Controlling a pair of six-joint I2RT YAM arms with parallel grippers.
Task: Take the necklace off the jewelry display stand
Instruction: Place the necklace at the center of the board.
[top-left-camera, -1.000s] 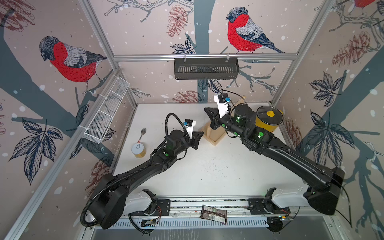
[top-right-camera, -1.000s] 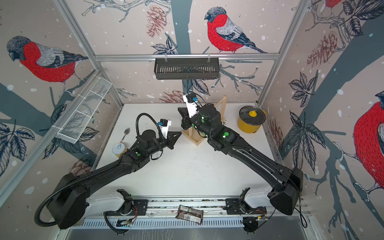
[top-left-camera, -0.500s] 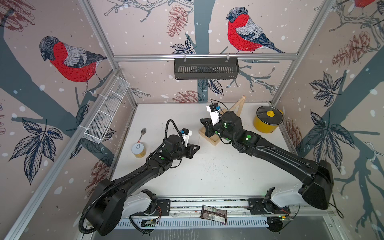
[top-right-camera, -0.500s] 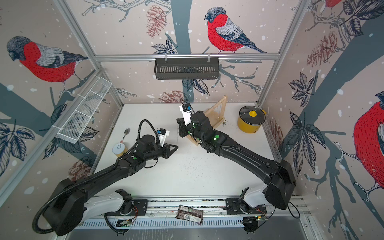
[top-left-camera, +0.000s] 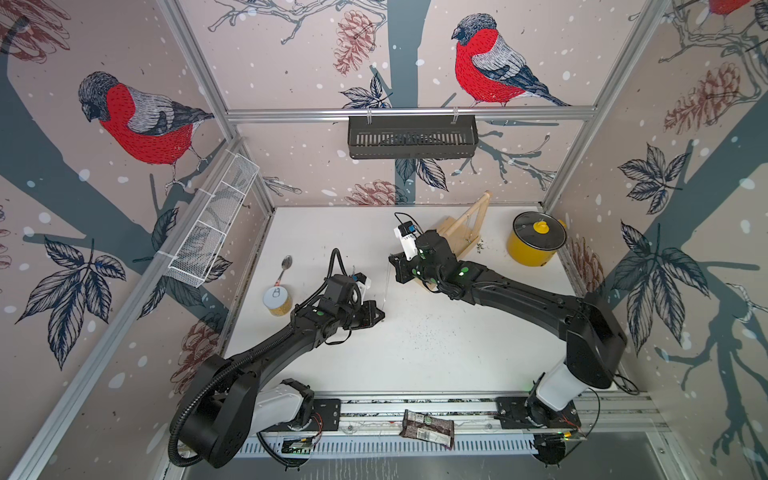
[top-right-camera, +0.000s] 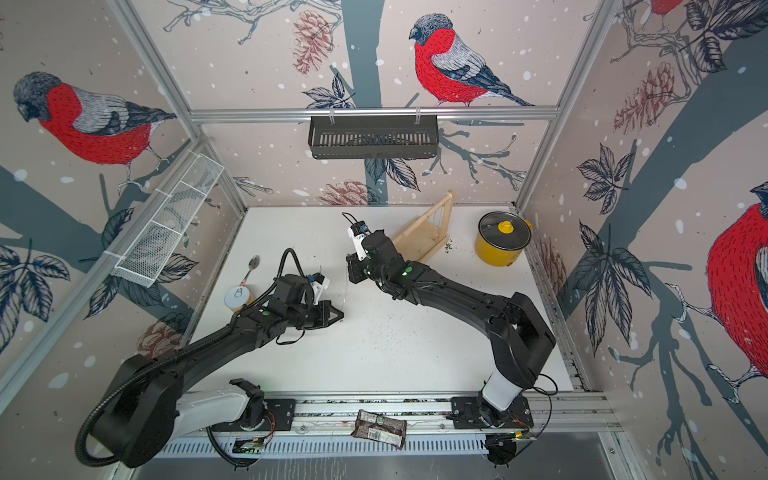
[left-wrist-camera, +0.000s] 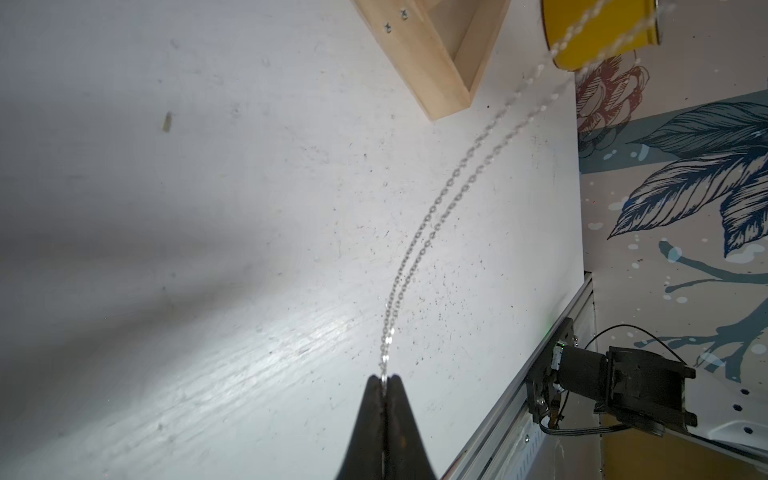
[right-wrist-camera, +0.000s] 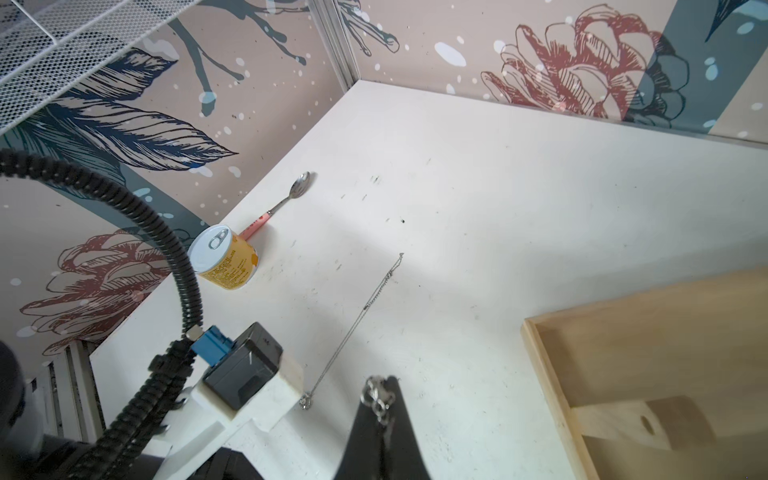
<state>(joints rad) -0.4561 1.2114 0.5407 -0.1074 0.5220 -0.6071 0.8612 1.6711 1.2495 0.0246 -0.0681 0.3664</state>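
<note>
White table (top-left-camera: 436, 353); on its back part, the jewelry display stand (top-left-camera: 457, 239), pale wood, tilted, near the yellow pot (top-left-camera: 536, 243), its tray base partly behind my right arm. My left gripper (left-wrist-camera: 384, 380) and my right gripper (right-wrist-camera: 380, 395), each clenched on the necklace (left-wrist-camera: 393, 291). The necklace itself: fine silver chain, strung between my two grippers over the table, in front of the stand and apart from it.

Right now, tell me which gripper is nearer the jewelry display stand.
Right. The right gripper is just off the base of the jewelry display stand, and its wrist overlaps the base in both top views. The left gripper hangs farther off, over the table toward the front.
</note>
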